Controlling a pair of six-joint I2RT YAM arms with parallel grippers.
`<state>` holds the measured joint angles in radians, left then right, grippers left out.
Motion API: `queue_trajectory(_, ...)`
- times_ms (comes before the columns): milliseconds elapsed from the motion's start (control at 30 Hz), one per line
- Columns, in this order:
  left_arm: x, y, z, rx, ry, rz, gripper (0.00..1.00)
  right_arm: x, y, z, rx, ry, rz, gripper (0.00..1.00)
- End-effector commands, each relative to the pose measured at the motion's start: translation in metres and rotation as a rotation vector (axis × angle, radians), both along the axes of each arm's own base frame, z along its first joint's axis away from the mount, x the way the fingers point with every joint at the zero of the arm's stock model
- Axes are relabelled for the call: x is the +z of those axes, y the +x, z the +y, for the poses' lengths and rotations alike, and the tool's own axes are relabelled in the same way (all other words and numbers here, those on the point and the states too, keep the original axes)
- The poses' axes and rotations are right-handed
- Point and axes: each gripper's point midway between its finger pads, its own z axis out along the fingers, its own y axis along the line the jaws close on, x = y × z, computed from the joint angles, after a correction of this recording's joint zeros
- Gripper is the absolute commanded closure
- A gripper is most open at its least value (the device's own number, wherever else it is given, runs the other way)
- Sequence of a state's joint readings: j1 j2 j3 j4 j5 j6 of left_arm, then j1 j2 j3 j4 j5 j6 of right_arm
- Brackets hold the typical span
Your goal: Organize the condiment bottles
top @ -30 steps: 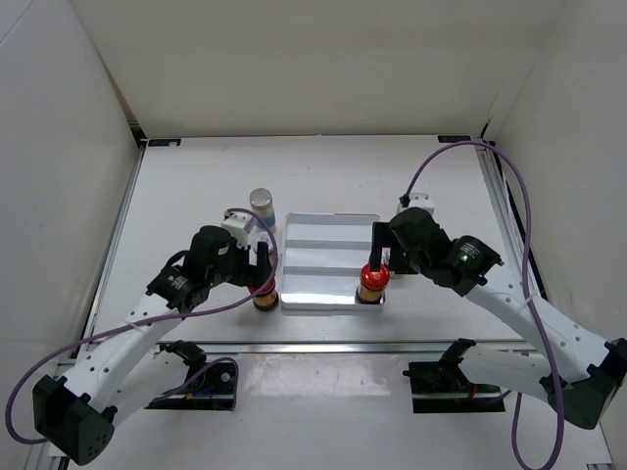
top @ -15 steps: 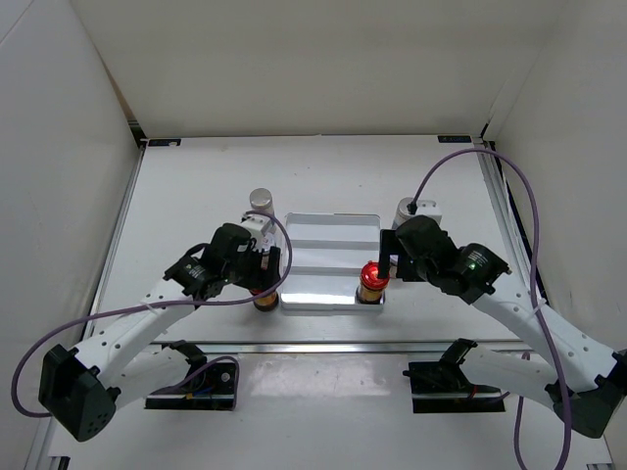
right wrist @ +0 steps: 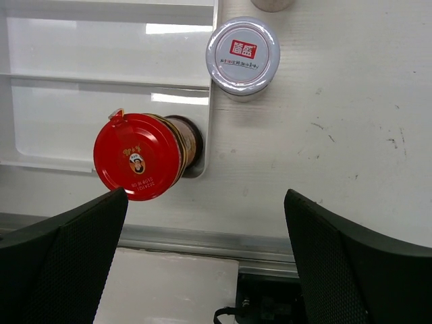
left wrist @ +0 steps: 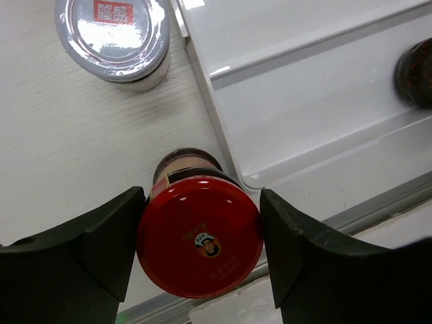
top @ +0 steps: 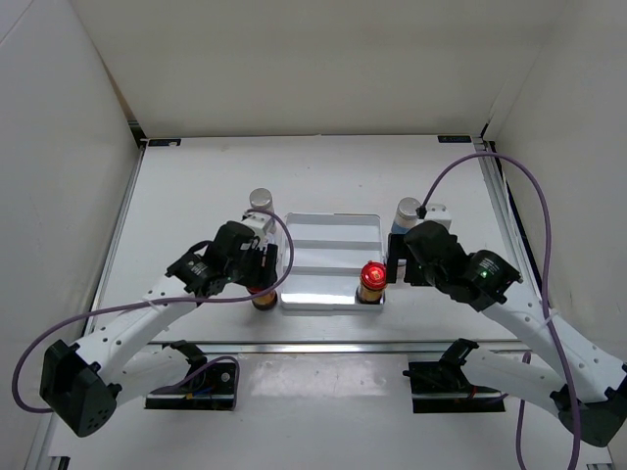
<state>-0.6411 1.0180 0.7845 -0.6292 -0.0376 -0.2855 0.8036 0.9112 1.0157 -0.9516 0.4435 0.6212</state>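
Red glossy caps mark the two jars that matter most here. The left fingers (left wrist: 101, 250) stand on both sides of the cap of the first red-capped jar (left wrist: 199, 246) and seem to touch it on each side, so this looks like a pinch from above, probably the simplest way to lift a small round jar. This jar stands upright on the worktop (left wrist: 81, 148), just beside the near left corner of the white tray (left wrist: 304, 108) and not inside it. The second red-capped jar (right wrist: 138, 156) stands in the near right corner of the tray, on the lowest step, and appears already placed. The right fingers (right wrist: 64, 260) are spread wide, with nothing between them, and hang apart from it. Each red cap carries a small printed figure with some text, and under it an amber-brown body shows. A short silver-lidded jar (right wrist: 243, 55) with a red label on its lid waits on the worktop just beside the right edge of the tray, and a similar silver-lidded jar (left wrist: 111, 34) stands on the left side.
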Motion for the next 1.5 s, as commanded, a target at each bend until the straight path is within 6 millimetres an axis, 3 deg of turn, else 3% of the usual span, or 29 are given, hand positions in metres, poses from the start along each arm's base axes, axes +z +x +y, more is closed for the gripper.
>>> queue_trajectory(0,0.029,0.011,0.004,0.063,-0.014,-0.067,0.83,-0.001,-0.002,-0.01,-0.024,-0.027,-0.014,0.0)
queue_trajectory(67,0.035,0.011,0.009,0.088,-0.005,-0.075,0.89,-0.003,-0.003,-0.012,-0.024,-0.035,-0.006,0.0)
queue_trajectory(167,0.058,0.016,0.004,0.106,-0.055,-0.108,0.89,-0.005,-0.003,-0.014,-0.03,-0.048,-0.006,0.0)
queue_trajectory(300,0.115,0.025,-0.003,0.113,-0.146,-0.205,0.89,-0.007,-0.004,-0.016,-0.03,-0.055,0.0,0.0)
queue_trajectory(367,0.13,0.031,-0.008,0.12,-0.17,-0.221,0.89,-0.003,-0.004,-0.015,-0.03,-0.048,-0.006,0.0)
queue_trajectory(400,0.146,0.031,-0.015,0.102,-0.198,-0.243,0.89,-0.003,-0.002,-0.016,-0.037,-0.054,-0.013,0.0)
queue_trajectory(500,0.16,0.036,-0.028,0.096,-0.235,-0.236,0.89,-0.003,-0.002,-0.016,-0.037,-0.054,-0.013,0.0)
queue_trajectory(700,0.133,0.041,-0.076,0.075,-0.199,-0.153,0.89,-0.005,-0.002,-0.018,-0.05,-0.065,-0.004,0.0)
queue_trajectory(800,0.109,0.043,-0.093,0.071,-0.183,-0.127,0.89,-0.003,-0.001,-0.017,-0.05,-0.064,-0.005,0.0)
queue_trajectory(967,0.074,0.037,-0.1,0.071,-0.17,-0.122,0.89,0.001,0.001,-0.018,-0.05,-0.075,-0.014,0.0)
queue_trajectory(1067,0.062,0.036,-0.104,0.062,-0.175,-0.125,0.89,-0.001,0.0,-0.033,-0.157,-0.09,-0.022,0.0)
queue_trajectory(1167,0.055,0.037,-0.104,0.062,-0.166,-0.118,0.88,-0.002,0.003,-0.037,-0.155,-0.123,-0.024,0.0)
queue_trajectory(1233,0.048,0.039,-0.104,0.062,-0.139,-0.113,0.82,-0.005,0.002,-0.04,-0.162,-0.147,-0.003,0.0)
queue_trajectory(1267,0.039,0.038,-0.103,0.062,-0.123,-0.1,0.72,-0.006,0.005,-0.044,-0.196,-0.156,0.015,0.0)
queue_trajectory(1333,0.035,0.036,-0.106,0.053,-0.113,-0.092,0.63,-0.009,0.006,-0.042,-0.2,-0.139,0.059,0.0)
queue_trajectory(1367,0.035,0.035,-0.107,0.037,-0.112,-0.09,0.54,-0.01,0.012,-0.033,-0.18,-0.108,0.059,0.0)
queue_trajectory(1467,0.031,0.034,-0.109,0.022,-0.103,-0.08,0.39,-0.016,0.023,-0.027,-0.157,-0.108,0.105,0.0)
